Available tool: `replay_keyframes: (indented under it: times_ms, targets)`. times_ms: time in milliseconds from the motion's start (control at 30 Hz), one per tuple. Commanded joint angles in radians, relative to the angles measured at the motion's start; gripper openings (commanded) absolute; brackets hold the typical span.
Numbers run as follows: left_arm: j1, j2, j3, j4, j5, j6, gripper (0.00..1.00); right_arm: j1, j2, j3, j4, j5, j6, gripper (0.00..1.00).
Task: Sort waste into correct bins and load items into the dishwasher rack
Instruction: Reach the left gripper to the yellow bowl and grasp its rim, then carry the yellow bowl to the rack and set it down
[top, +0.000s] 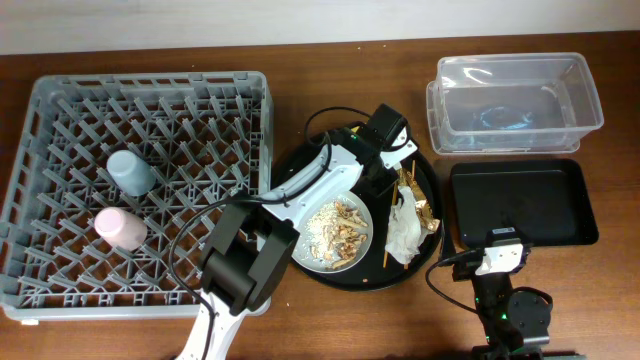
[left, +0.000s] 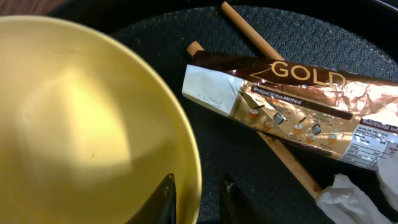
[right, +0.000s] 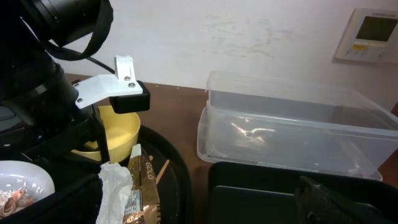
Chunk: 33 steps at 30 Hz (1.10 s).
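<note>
Wrapper atop chopsticks, beside bowl

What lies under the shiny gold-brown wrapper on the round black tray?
Two thin wooden chopsticks go under the shiny gold-brown wrapper from the upper left; one comes out at the lower right. Their middle parts are hidden.

The wrapper hides the chopsticks' middle lengths.

– What crowds the yellow bowl?
– The wrapper lies just beside its rim, over the chopsticks, napkin beyond.
– Any open room?
– The black tray and clear tub are open from above; the blue cup and pink cup take only the left side of the rack.
</note>
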Motion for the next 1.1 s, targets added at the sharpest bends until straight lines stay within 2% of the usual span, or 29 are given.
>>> replay_keyframes:
  times_ms: [0,167,333,467,533,567,600,733,900,1067]
  targets:
    - [0.002,0.017,0.013,0.004,0.019,-0.004,0.01,0.006,-0.006,-0.005,-0.005,0.009,-0.003,0.99]
    - [0.009,-0.001,0.115,-0.031,0.003,-0.091,0.01,0.006,-0.006,-0.005,-0.005,0.009,-0.003,0.99]
    - [0.094,-0.131,0.297,-0.154,0.003,-0.220,0.01,0.006,-0.006,-0.005,-0.005,0.009,-0.003,0.99]
    - [0.306,-0.285,0.304,-0.186,0.010,-0.478,0.01,0.006,-0.006,-0.005,-0.005,0.009,-0.003,0.99]
    - [0.496,-0.320,0.304,-0.205,0.157,-0.583,0.01,0.006,-0.006,-0.005,-0.005,0.009,-0.003,0.99]
    - [0.561,-0.319,0.303,-0.205,0.248,-0.588,0.01,0.006,-0.006,-0.005,-0.005,0.009,-0.003,0.99]
    - [0.661,-0.299,0.303,-0.205,0.404,-0.588,0.00,0.006,-0.006,-0.005,-0.005,0.009,-0.003,0.99]
    - [0.893,-0.165,0.303,-0.197,0.799,-0.588,0.01,0.006,-0.006,-0.005,-0.005,0.009,-0.003,0.99]
    - [1.057,-0.058,0.302,-0.177,1.057,-0.587,0.00,0.006,-0.006,-0.005,-0.005,0.009,-0.003,0.99]
    - [1.146,0.047,0.302,-0.171,1.194,-0.588,0.01,0.006,-0.006,-0.005,-0.005,0.009,-0.003,0.99]
